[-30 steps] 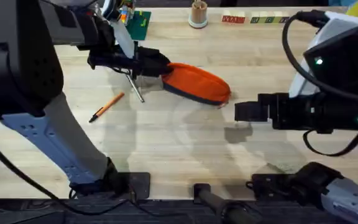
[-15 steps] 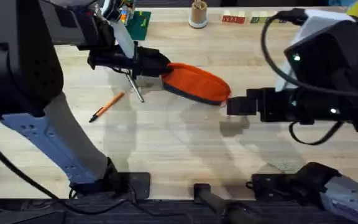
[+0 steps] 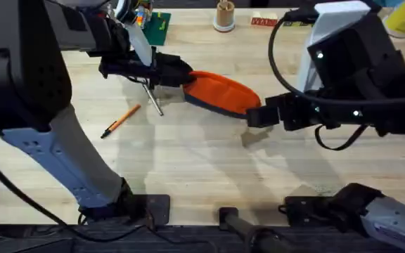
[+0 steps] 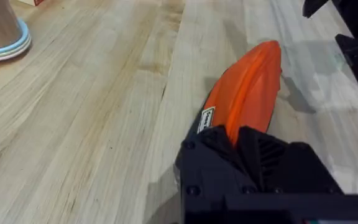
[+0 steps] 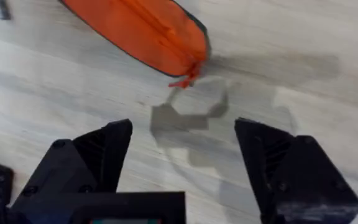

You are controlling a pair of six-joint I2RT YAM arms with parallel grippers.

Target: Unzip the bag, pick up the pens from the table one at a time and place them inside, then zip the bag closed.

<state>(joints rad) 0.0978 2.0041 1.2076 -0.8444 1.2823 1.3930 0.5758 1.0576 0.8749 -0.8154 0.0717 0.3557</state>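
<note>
Orange bag [image 3: 221, 93] lies between both hands: left hand [image 3: 178, 74] clamped on one end, right hand [image 3: 253, 117] apart beside the other.

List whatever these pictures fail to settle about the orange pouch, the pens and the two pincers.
- Orange fabric pouch: its left end is covered by the left pincer in the overhead view, and by the black fingers in the left wrist view.
- Thin grey pen: its upper end is hidden under the left pincer, overhead.
- Right pincer: open above the wooden table, near the zipper pull; how high it hangs is unclear.
</note>
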